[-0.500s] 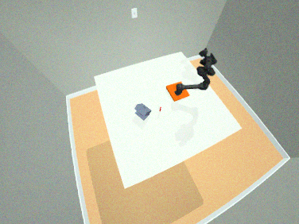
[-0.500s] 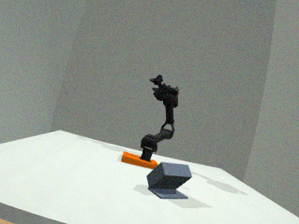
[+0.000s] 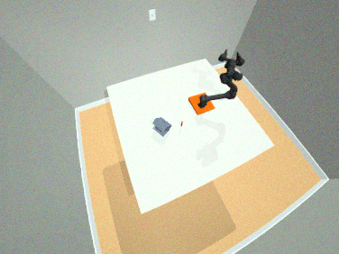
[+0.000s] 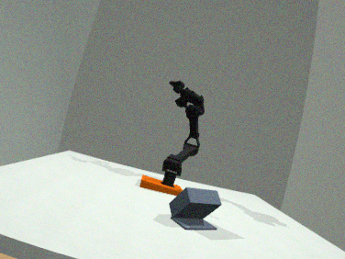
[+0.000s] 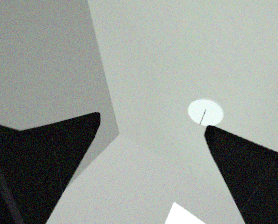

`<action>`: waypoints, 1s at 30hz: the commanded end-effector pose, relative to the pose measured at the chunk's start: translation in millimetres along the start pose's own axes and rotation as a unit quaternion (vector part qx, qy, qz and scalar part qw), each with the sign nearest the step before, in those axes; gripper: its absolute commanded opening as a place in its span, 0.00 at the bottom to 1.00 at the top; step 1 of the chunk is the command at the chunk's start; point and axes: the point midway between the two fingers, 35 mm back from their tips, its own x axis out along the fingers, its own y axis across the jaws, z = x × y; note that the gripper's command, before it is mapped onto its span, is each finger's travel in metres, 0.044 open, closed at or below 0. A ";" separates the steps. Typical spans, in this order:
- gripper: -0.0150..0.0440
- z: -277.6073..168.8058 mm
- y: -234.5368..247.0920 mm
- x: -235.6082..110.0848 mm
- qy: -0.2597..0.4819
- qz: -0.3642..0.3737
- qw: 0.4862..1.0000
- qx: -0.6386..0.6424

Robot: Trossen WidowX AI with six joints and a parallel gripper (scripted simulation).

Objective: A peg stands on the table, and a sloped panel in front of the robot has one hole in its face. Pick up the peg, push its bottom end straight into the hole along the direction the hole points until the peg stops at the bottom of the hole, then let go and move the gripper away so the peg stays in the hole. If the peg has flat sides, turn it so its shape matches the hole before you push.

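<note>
A small red peg [image 3: 181, 123] stands on the white table [image 3: 149, 185] [image 4: 69, 202], between the blue-grey sloped panel block [image 3: 162, 126] [image 4: 194, 202] and the orange arm base. It is too small for its shape to be told, and it does not show in the exterior view. The hole in the panel is not visible in any view. My gripper [image 3: 232, 52] [image 4: 173, 92] [image 5: 152, 123] is open and empty, raised high above the table's level, far from the peg and panel. Its two black fingers stand wide apart in the wrist view.
The arm rises from the orange base [image 3: 194, 101] [image 4: 158, 185]. The wrist view shows walls, the ceiling and a round white lamp [image 5: 202, 110] near the right fingertip. A white outlet plate [image 3: 152, 14] is on the wall.
</note>
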 end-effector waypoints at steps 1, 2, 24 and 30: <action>1.00 -13.5 -27.1 -0.2 0.038 -0.025 0.997 -0.070; 1.00 -17.2 -35.1 -0.6 0.047 -0.032 0.994 -0.090; 1.00 -64.3 -215.1 -54.0 0.277 -0.162 0.819 -0.476; 1.00 -65.3 -265.6 -88.2 0.361 -0.192 0.743 -0.530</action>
